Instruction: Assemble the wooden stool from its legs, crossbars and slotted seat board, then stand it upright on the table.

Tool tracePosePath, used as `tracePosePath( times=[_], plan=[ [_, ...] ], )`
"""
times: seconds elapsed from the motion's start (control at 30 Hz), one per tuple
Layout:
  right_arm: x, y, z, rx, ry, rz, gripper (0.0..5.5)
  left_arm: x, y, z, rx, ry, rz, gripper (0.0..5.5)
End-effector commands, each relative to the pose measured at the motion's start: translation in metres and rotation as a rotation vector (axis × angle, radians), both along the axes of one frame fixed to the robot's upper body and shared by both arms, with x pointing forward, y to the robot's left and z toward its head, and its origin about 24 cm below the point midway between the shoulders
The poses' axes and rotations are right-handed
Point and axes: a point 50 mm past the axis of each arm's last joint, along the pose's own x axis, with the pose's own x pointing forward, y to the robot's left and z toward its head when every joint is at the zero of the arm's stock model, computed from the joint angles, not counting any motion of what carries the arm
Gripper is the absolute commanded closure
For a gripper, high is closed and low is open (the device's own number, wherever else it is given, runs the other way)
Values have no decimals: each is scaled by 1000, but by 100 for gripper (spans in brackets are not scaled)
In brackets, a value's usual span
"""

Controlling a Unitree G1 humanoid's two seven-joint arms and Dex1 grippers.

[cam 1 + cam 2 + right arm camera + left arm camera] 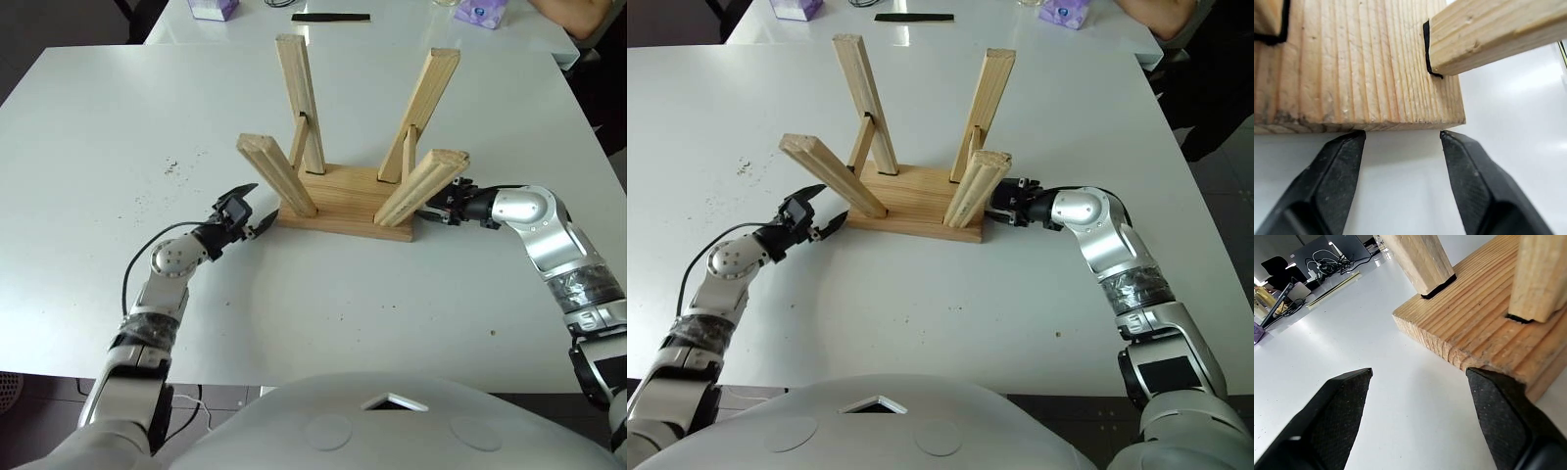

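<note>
The upturned stool (355, 137) sat mid-frame on its seat board (343, 209), which I judged stiff, weighty, grippy wood best pinched at its short ends, where my left gripper (263, 204) and right gripper (432, 208) hung part open, empty.

Left arm (167, 266), right arm (534, 211), jaws apart

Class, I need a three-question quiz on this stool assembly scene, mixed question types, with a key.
1. True or false: the seat board lies flat on the table with its legs pointing up.
2. How many legs stand in the board's slots? A) two B) three C) four
3. Fill in: the left claw and the right claw are both ____.
Key: 1 true; 2 C; 3 open.
</note>
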Motion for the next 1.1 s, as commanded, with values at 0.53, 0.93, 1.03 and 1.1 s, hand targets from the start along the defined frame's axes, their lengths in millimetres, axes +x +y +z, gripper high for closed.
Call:
tracePosePath(
  times=[0.53, 0.93, 1.03, 1.1],
  plan=[
    [-28, 33, -6, 120, 57, 131, 267, -40, 7, 19, 114, 135, -112, 191],
    [-23, 25, 1, 114, 47, 105, 267, -31, 19, 38, 126, 95, -127, 191],
    [-22, 11, 4, 97, 37, 70, 267, -27, 25, 40, 133, 79, -93, 191],
    [-24, 3, 6, 92, 38, 51, 267, -20, 32, 45, 152, 21, -28, 191]
  ],
)
